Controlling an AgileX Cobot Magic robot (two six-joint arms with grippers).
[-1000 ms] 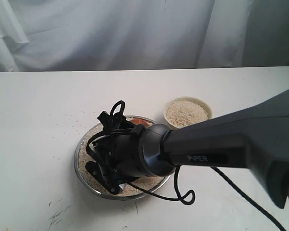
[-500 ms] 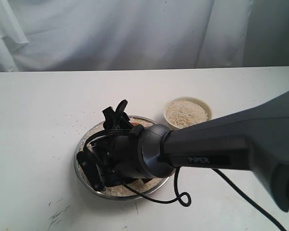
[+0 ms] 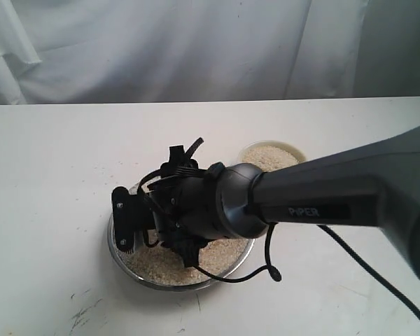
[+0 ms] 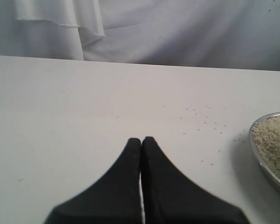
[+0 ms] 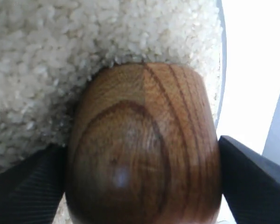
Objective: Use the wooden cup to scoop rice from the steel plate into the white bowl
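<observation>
My right gripper [image 5: 142, 182] is shut on the wooden cup [image 5: 144, 149], a black finger [image 5: 23, 186] on either side of its reddish-brown wall. The cup lies tipped, its mouth pushed into the rice [image 5: 60, 56] in the steel plate [image 5: 222, 60]. In the exterior view the right arm's wrist [image 3: 196, 210] hangs over the steel plate [image 3: 148, 281] and hides the cup and fingers; rice [image 3: 161, 264] shows at the plate's front. The white bowl [image 3: 269, 155], filled with rice, stands behind the plate to the right, partly covered by the arm. My left gripper [image 4: 141, 140] is shut and empty over bare table.
The plate's edge [image 4: 266, 163] lies off to one side of the left gripper, with stray grains [image 4: 200, 116] scattered on the white table. A black cable [image 3: 266, 269] loops down beside the plate. A white curtain [image 3: 196, 49] closes off the back.
The right wrist has rolled and shifted toward the back right over the plate, uncovering rice at the plate's front. Its grip on the cup is unchanged.
</observation>
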